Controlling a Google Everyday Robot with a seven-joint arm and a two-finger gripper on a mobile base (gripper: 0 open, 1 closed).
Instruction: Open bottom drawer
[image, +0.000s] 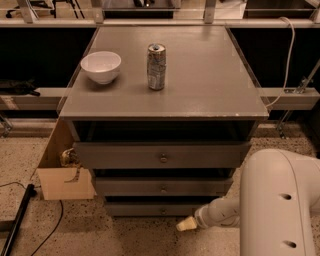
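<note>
While arm (272, 200) overlaps the bottom drawer (145, 209), pincer (186, 225) sits just below.

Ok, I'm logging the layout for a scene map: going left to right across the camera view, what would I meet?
Cardboard box on the floor → white bowl → soda can → gripper, low by the bottom drawer front → white cable.

The arm (280, 200) is a bulky, rounded white shell with two small dark holes in its side, narrowing to a slimmer white ringed wrist; the cream-yellow gripper (187, 224) sits low, near the bottom drawer (145, 209)
</note>
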